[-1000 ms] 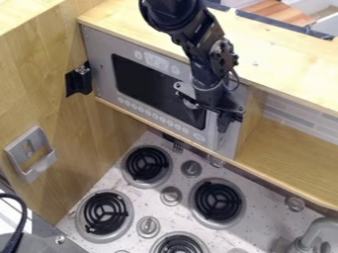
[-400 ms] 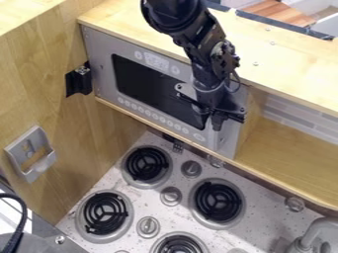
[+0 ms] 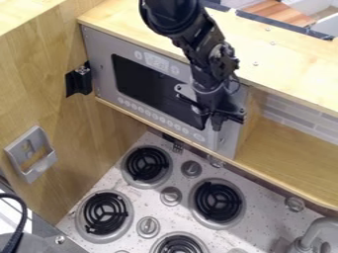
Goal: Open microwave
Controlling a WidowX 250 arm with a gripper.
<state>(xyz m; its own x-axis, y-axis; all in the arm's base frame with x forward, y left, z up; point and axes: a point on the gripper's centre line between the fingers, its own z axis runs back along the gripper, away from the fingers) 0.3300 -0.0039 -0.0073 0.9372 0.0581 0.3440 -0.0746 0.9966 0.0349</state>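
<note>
My fingers (image 3: 214, 122), how far apart I cannot tell, hang at the closed microwave door's (image 3: 155, 91) right side, apparently lining up a grasp; next comes securing it, then pulling outward.

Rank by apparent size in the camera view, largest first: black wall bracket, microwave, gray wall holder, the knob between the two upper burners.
1. Microwave
2. Gray wall holder
3. Black wall bracket
4. Knob

The gripper (image 3: 217, 122) has edged toward the microwave window (image 3: 144, 83).
</note>
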